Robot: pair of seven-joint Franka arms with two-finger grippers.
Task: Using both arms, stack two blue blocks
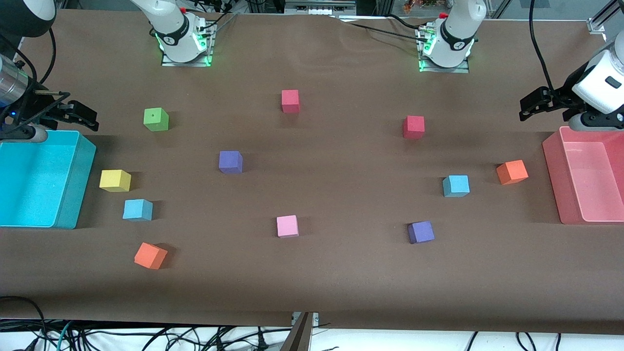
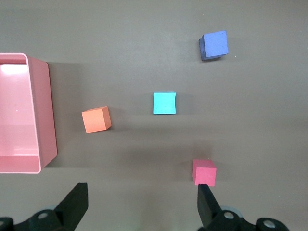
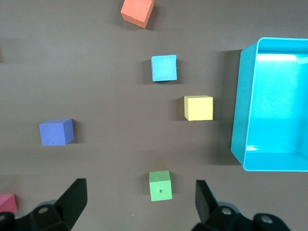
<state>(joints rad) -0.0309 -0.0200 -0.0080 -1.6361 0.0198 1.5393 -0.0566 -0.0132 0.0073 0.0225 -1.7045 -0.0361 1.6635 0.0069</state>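
Observation:
One blue block lies near the right arm's end of the table, beside the yellow cube; it also shows in the right wrist view. The other blue block lies near the left arm's end, beside an orange cube; it also shows in the left wrist view. My left gripper hangs open and empty above the pink bin's corner. My right gripper hangs open and empty above the cyan bin's corner. Both blocks sit apart on the table.
A cyan bin stands at the right arm's end and a pink bin at the left arm's end. Green, yellow, orange, purple, red and pink cubes lie scattered.

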